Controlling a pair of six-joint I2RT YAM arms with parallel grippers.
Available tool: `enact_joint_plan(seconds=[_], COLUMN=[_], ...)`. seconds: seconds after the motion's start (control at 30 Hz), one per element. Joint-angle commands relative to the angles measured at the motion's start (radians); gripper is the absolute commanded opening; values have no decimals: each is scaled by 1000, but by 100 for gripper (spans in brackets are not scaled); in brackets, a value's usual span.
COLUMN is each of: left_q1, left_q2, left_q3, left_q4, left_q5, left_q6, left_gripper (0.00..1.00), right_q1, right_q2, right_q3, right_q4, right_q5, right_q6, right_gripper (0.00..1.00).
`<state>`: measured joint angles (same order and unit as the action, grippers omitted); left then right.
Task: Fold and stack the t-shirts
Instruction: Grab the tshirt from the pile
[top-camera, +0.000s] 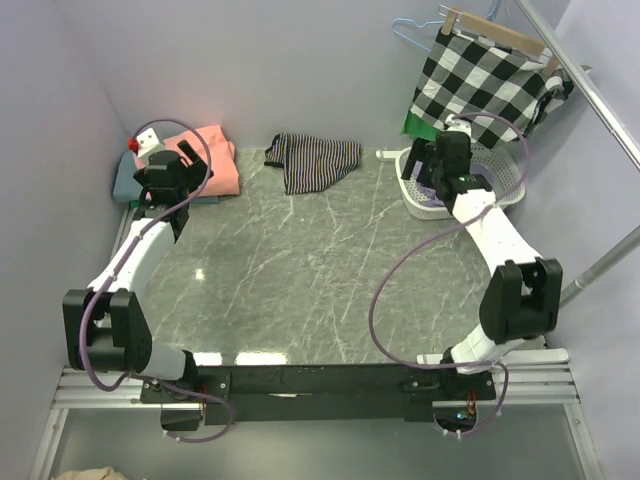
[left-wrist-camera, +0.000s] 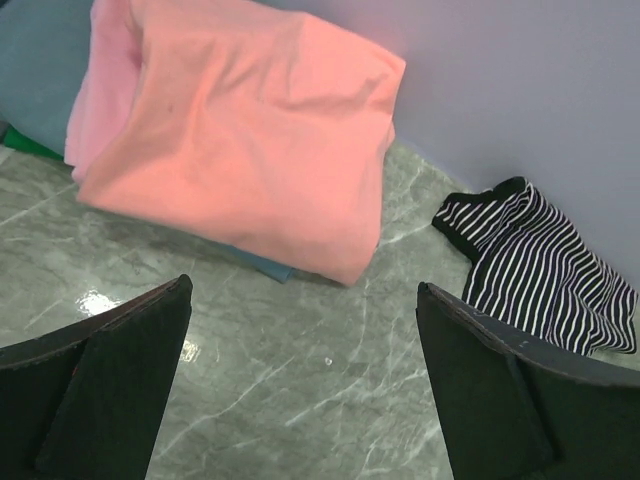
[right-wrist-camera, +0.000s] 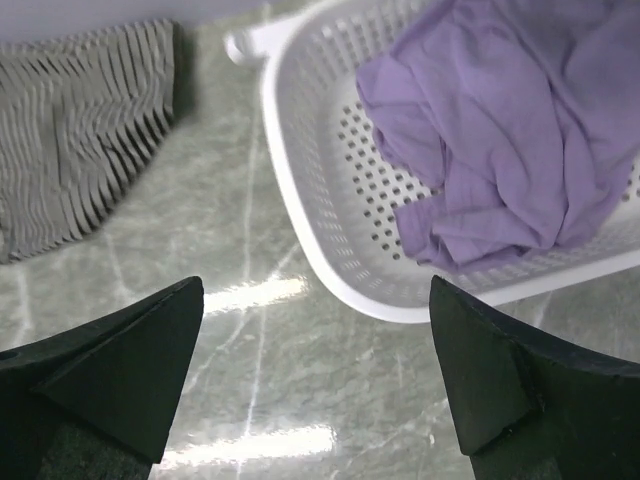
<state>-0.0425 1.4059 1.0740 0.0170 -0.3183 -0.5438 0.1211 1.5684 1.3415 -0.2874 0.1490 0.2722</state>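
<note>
A folded salmon-pink t-shirt (top-camera: 212, 160) (left-wrist-camera: 250, 130) lies on a grey-teal t-shirt (top-camera: 124, 182) (left-wrist-camera: 35, 70) at the table's far left corner. My left gripper (top-camera: 172, 170) (left-wrist-camera: 302, 287) hovers just in front of that pile, open and empty, with bare table between its fingers. A crumpled lavender-purple t-shirt (right-wrist-camera: 500, 150) lies inside a white perforated basket (top-camera: 508, 188) (right-wrist-camera: 300, 180) at the far right. Beside the basket's near rim hangs my right gripper (top-camera: 428, 172) (right-wrist-camera: 315, 285), open, holding nothing.
A black-and-white striped garment (top-camera: 315, 160) (left-wrist-camera: 545, 270) (right-wrist-camera: 80, 150) lies bunched at the back middle of the table. A black-and-white checked cloth (top-camera: 485, 75) hangs from a wooden hanger above the basket. Walls close in the left, back and right sides.
</note>
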Motion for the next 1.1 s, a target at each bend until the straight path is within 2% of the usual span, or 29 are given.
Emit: enact_joint_plan(seconds=[0.0, 0.1, 0.2, 0.3, 0.47, 0.57, 0.73, 0.87, 1.07], left_q1=[6, 23, 36, 72, 112, 115, 118, 116, 116], left_q2=[43, 131, 232, 333, 381, 383, 375, 380, 375], left_q3=[93, 205, 280, 356, 334, 323, 322, 349, 354], left_q4=[-20, -164, -192, -273, -177, -138, -114, -158, -193], left_q5=[19, 48, 158, 255, 482, 544, 593, 587, 576], left_q6=[-48, -71, -33, -70, -82, -67, -62, -41, -18], left_gripper=[99, 99, 99, 99, 100, 99, 99, 99, 99], right_q1=[-17, -49, -113, -172, -215, -233, -245, -244, -244], right_q2=[83, 183, 269, 327, 430, 511, 636, 712, 754], right_q3=[138, 262, 367, 419, 504, 625, 731, 823, 783], right_q4=[-79, -130, -174, -165, -165, -219, -277, -364, -410], right_q5=[64, 80, -9, -48, -22, -14, -40, -49, -11], right_q6=[-2, 8, 51, 88, 88, 96, 98, 94, 68], right_gripper=[100, 100, 100, 100, 100, 100, 100, 97, 93])
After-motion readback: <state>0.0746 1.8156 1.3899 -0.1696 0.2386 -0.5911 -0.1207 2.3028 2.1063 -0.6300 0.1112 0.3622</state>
